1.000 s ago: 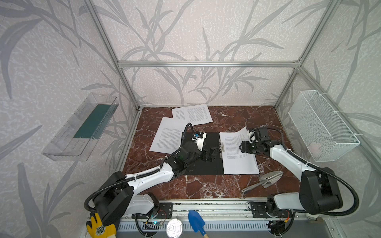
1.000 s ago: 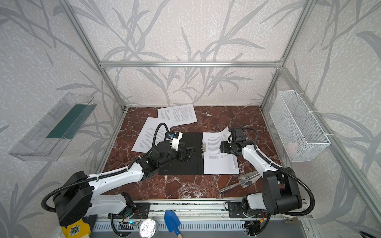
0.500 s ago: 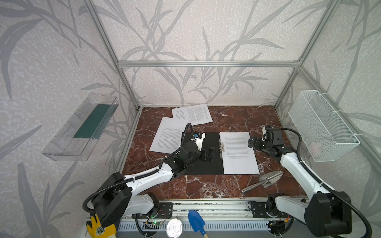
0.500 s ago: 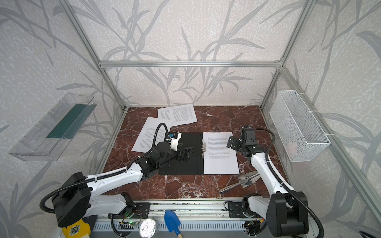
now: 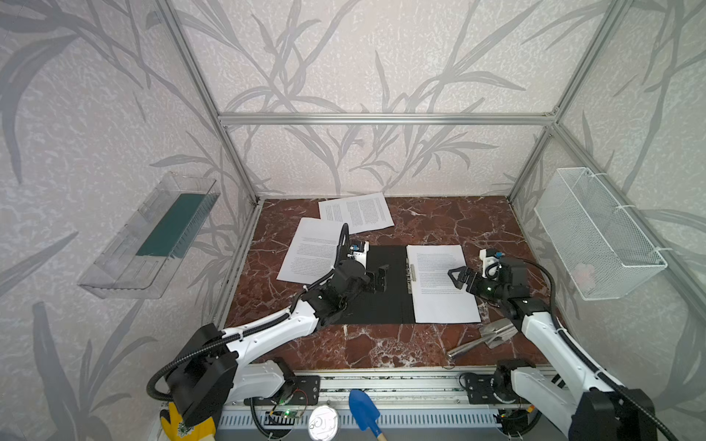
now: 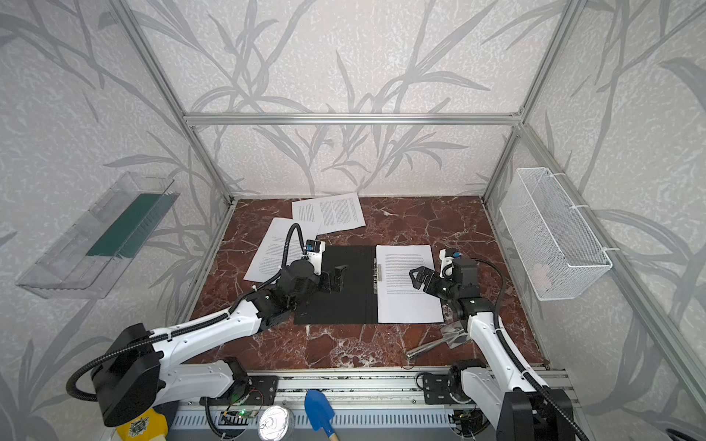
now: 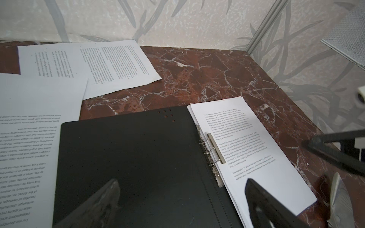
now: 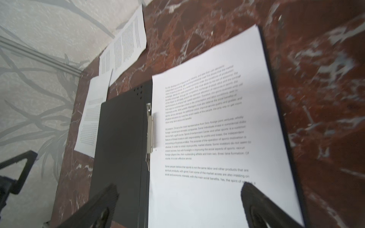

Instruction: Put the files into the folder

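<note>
Plainly, files [image 5: 439, 305] lie under right pincer [image 5: 455, 278].

The left arm [image 5: 267, 335] reaches out low and long from its base, forearm nearly level, and the left gripper [image 5: 381, 278] points in toward the middle, jaws spread wide, nothing between them. Over on the other side, the right arm [image 5: 550, 343] climbs from its base and hooks inward at the wrist. The right gripper [image 5: 458, 278] faces back across at its partner, jaws wide too, empty. The two aim at each other, well apart.
</note>
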Motion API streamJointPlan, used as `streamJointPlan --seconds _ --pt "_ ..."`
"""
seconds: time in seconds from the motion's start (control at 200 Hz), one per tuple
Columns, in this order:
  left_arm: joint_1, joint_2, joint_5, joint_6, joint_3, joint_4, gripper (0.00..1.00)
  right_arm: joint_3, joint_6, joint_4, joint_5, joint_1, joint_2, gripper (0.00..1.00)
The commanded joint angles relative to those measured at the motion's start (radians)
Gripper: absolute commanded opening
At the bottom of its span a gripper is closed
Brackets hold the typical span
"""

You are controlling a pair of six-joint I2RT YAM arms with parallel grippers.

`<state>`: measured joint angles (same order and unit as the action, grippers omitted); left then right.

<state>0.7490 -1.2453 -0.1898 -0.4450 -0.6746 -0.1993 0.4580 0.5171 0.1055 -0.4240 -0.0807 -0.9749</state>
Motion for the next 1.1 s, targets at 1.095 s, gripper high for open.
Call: streamJointPlan --seconds 1.095 --pt "-0.950 -0.901 0.620 0.262 -1.059 0.939 0.93 -0.034 -0.093 -0.391 0.090 -0.483 -0.119 0.97"
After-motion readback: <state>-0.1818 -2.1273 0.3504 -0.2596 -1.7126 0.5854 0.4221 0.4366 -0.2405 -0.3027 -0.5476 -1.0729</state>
